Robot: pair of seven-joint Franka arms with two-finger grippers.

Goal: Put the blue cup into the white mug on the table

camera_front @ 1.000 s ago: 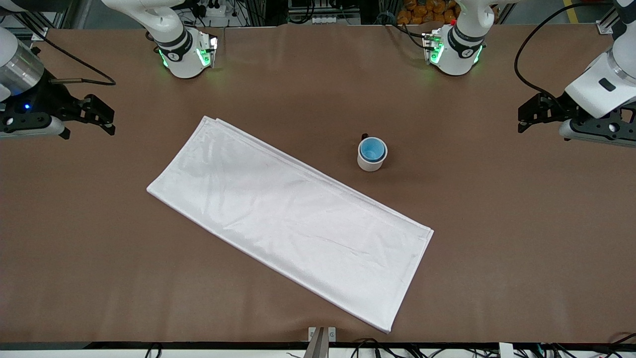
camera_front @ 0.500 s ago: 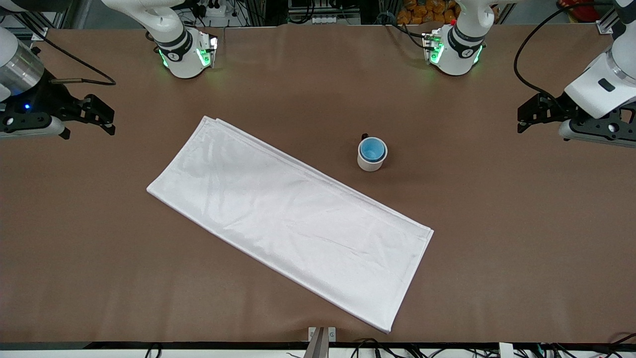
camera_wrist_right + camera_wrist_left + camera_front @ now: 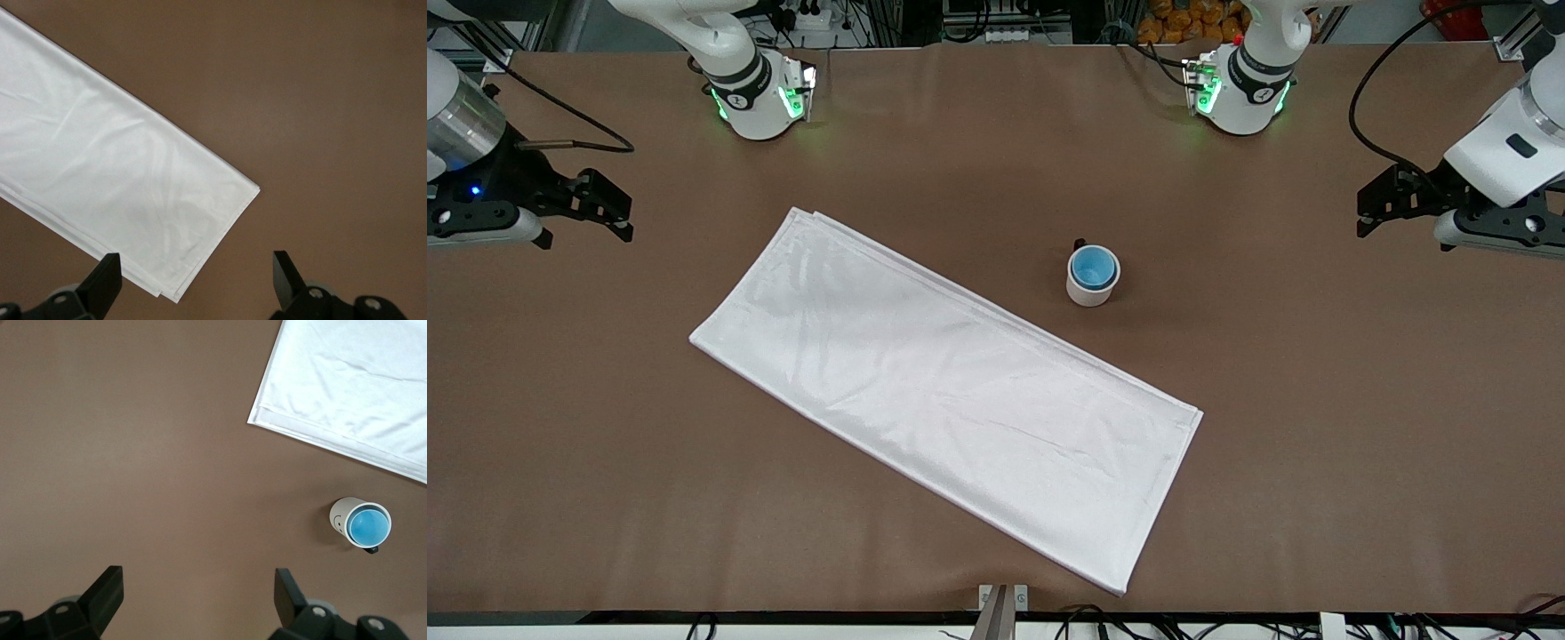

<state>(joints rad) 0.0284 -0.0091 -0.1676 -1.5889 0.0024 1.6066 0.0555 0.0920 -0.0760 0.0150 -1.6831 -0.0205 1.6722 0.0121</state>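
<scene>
The blue cup (image 3: pixel 1093 267) sits upright inside the white mug (image 3: pixel 1087 292), which stands on the brown table (image 3: pixel 1316 400) near its middle. The mug's small black handle (image 3: pixel 1080 242) points toward the robots' bases. Both also show in the left wrist view, the cup (image 3: pixel 369 526) nested in the mug (image 3: pixel 340 514). My left gripper (image 3: pixel 1371 204) is open and empty, up in the air over the left arm's end of the table, well apart from the mug. My right gripper (image 3: pixel 612 212) is open and empty over the right arm's end of the table.
A white folded cloth (image 3: pixel 943 391) lies diagonally across the table's middle, one long edge close beside the mug. It also shows in the left wrist view (image 3: pixel 353 387) and the right wrist view (image 3: pixel 100 173). Both arm bases stand along the table's edge by the robots.
My left gripper has barely moved. The cup, mug, cloth and right gripper have not moved.
</scene>
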